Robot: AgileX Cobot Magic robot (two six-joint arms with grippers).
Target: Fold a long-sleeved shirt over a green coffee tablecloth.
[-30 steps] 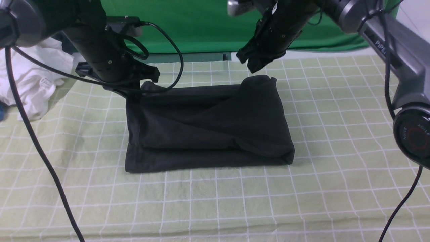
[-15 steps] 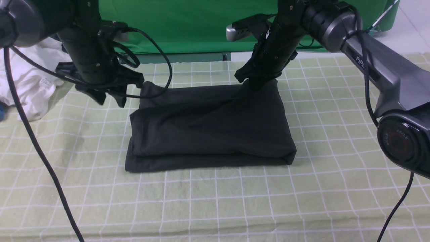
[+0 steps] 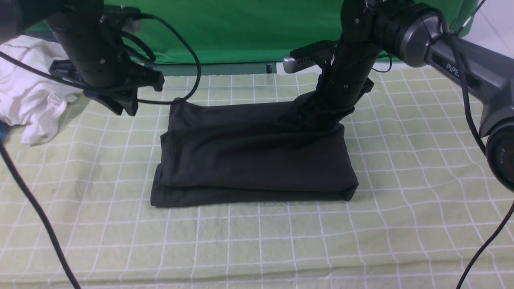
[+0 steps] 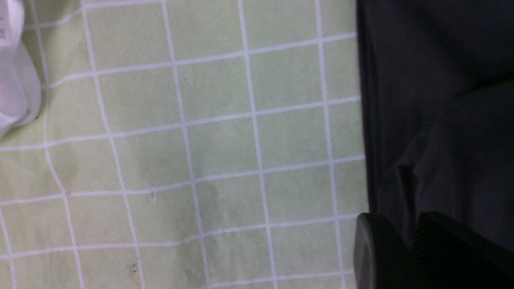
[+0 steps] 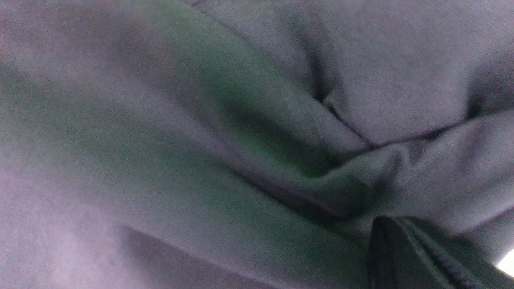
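Observation:
The long-sleeved shirt (image 3: 257, 160) lies folded into a black rectangle in the middle of the green coffee tablecloth (image 3: 257, 241); its logo is hidden. My right gripper (image 3: 323, 118) is sunk into the shirt's far right corner. Fabric bunches up towards it and fills the right wrist view (image 5: 200, 160), where folds run into the fingertips (image 5: 385, 228). My left gripper (image 3: 122, 108) hangs above the cloth, just left of the shirt's far left corner. In the left wrist view its jaws (image 4: 407, 224) stand almost together, holding nothing, over the shirt's edge (image 4: 441, 100).
A crumpled white garment (image 3: 32, 100) lies at the far left of the tablecloth and also shows in the left wrist view (image 4: 16, 92). A plain bright green backdrop (image 3: 241, 32) hangs behind. Black cables (image 3: 36, 208) trail down from both arms. The cloth ripples at the right.
My left gripper let go of the far left corner and drew away left and up. My right gripper came down into the far right corner, and the shirt's right edge shifted slightly right.

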